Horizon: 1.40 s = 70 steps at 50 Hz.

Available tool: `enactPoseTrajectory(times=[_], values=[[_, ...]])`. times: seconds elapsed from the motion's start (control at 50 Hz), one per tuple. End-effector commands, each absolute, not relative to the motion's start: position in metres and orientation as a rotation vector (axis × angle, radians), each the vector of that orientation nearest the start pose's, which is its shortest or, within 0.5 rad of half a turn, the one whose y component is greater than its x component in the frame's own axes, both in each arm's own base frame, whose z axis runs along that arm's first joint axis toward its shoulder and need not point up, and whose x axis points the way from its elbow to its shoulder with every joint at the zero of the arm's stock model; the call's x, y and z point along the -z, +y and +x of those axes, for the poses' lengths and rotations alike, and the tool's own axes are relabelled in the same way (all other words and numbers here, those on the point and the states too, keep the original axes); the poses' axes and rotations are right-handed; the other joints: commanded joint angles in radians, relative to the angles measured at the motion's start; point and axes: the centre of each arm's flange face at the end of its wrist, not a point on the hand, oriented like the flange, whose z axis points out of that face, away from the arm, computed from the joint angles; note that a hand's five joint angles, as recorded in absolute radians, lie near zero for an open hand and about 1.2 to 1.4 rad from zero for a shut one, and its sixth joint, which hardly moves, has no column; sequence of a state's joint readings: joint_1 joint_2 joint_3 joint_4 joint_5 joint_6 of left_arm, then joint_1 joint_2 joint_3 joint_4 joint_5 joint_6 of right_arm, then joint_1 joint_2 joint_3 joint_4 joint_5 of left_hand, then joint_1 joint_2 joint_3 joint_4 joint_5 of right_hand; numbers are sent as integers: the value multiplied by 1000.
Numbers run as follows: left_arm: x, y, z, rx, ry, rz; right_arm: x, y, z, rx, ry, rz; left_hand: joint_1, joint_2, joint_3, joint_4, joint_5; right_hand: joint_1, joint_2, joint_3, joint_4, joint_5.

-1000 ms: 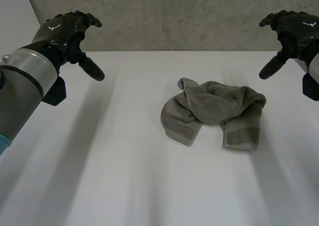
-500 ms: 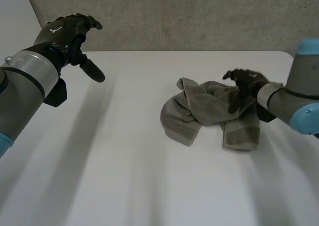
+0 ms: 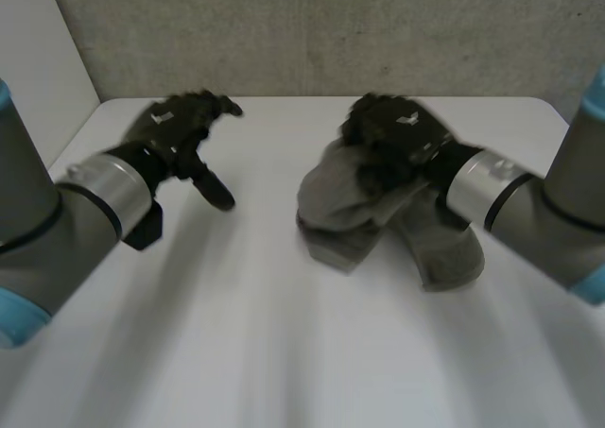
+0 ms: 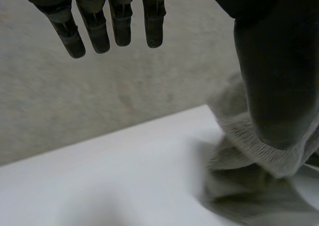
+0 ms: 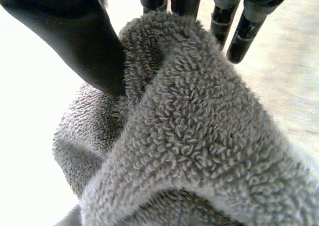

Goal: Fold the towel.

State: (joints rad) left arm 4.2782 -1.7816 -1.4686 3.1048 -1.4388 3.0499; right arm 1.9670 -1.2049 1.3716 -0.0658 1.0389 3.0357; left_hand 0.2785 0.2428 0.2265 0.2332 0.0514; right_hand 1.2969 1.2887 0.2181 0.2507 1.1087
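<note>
Right robot hand (image 3: pixel 395 133) seems to pinch a raised fold of the towel (image 3: pixel 345 215) between thumb and fingers. Left robot hand (image 3: pixel 178 130) hovers spread beside the towel, which lies crumpled on the counter (image 3: pixel 236 343). It looks soft, light and floppy, so corners would give the best hold.

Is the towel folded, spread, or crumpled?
Crumpled: the towel lies bunched in a heap, the right hand pinching a fold.

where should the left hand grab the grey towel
Probably the loose end of the crumpled grey terry towel on the heap's left, approached from the left by the open left hand: the right hand pinches the top fold, and that end lies free on the white table.
</note>
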Motion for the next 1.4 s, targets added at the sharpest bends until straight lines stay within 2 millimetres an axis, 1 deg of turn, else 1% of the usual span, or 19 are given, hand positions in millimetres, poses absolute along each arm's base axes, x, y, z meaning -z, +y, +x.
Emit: enactPoseTrajectory(times=[0.02, 0.12, 0.26, 0.34, 0.52, 0.72, 0.82, 0.86, 0.88, 0.92, 0.94, 1.04, 1.08, 1.1, 1.14, 1.18, 1.2, 1.24, 1.4], values=[[-238, -237, -278, 2171, 2767, 782, -214, -228, 323, 1391, 1800, -1049, -100, -65, -52, -59, -48, -1101, -1093, -44, -76, -1087], [-213, -232, -275, 2047, 2734, 905, -207, -236, 308, 1422, 1936, -1082, -100, -65, -52, -59, -48, -1122, -1114, -44, -76, -1109], [-180, -228, -270, 1904, 2723, 1005, -237, -242, 259, 1598, 2019, -944, -100, -65, -52, -59, -48, -1122, -1114, -44, -76, -1109], [-172, -226, -267, 1859, 2748, 1003, -239, -231, 250, 1645, 2003, -947, -100, -65, -52, -59, -48, -1122, -1114, -44, -76, -1109], [-161, -221, -260, 1792, 2799, 1004, -206, -207, 239, 1634, 1974, -1198, -100, -65, -52, -59, -48, -1122, -1114, -44, -76, -1109], [-148, -215, -282, 1828, 2779, 1117, -150, -226, 237, 1439, 2103, -1272, -94, -59, -52, -59, -42, -1122, -1114, -44, -76, -1109], [-139, -211, -297, 1803, 2779, 1175, -138, -240, 236, 1452, 2155, -1259, -9, 26, -52, -59, 43, -748, -740, -44, -76, -734], [-134, -214, -301, 1786, 2779, 1178, -129, -251, 237, 1487, 2155, -1252, 405, 441, -52, -59, 458, -287, -279, -44, -76, -273], [-134, -214, -301, 1786, 2779, 1178, -129, -251, 237, 1488, 2155, -1252, 408, 443, -52, -59, 460, -284, -276, -44, -76, -271], [-135, -216, -301, 1795, 2772, 1168, -131, -258, 238, 1543, 2136, -1253, 992, 1028, -52, -59, 1045, 98, 106, -44, -76, 112], [-135, -216, -301, 1795, 2772, 1168, -131, -258, 238, 1543, 2136, -1253, 995, 1031, -52, -59, 1047, 99, 108, -44, -76, 113], [-142, -215, -298, 1775, 2782, 1154, -154, -259, 239, 1618, 2098, -1220, 1118, 1153, -52, -59, 1170, 99, 108, -44, -76, 113], [-170, -214, -290, 1837, 2753, 1119, -189, -251, 240, 1683, 2034, -1125, 1118, 1153, -52, -59, 1170, 99, 108, -44, -76, 113], [-171, -214, -290, 1837, 2753, 1119, -189, -251, 240, 1683, 2034, -1124, 1118, 1153, -52, -59, 1170, 99, 108, -44, -76, 113], [-188, -212, -285, 1888, 2732, 1100, -221, -240, 240, 1711, 1967, -1034, 1118, 1153, -52, -59, 1170, 99, 108, -44, -76, 113], [-217, -209, -276, 1970, 2687, 1058, -234, -235, 241, 1716, 1929, -1014, 1118, 1153, -52, -59, 1170, 99, 108, -44, -76, 113], [-217, -209, -276, 1971, 2687, 1058, -234, -235, 241, 1716, 1928, -1013, 1118, 1153, -52, -59, 1170, 99, 108, -44, -76, 113], [-244, -201, -271, 2072, 2623, 1041, -258, -223, 242, 1714, 1855, -996, 1118, 1153, -52, -59, 1170, 99, 108, -44, -76, 113], [-292, -187, -258, 2257, 2483, 990, -296, -211, 241, 1721, 1783, -1016, 1118, 1153, -52, -59, 1170, 99, 108, -44, -76, 113]])
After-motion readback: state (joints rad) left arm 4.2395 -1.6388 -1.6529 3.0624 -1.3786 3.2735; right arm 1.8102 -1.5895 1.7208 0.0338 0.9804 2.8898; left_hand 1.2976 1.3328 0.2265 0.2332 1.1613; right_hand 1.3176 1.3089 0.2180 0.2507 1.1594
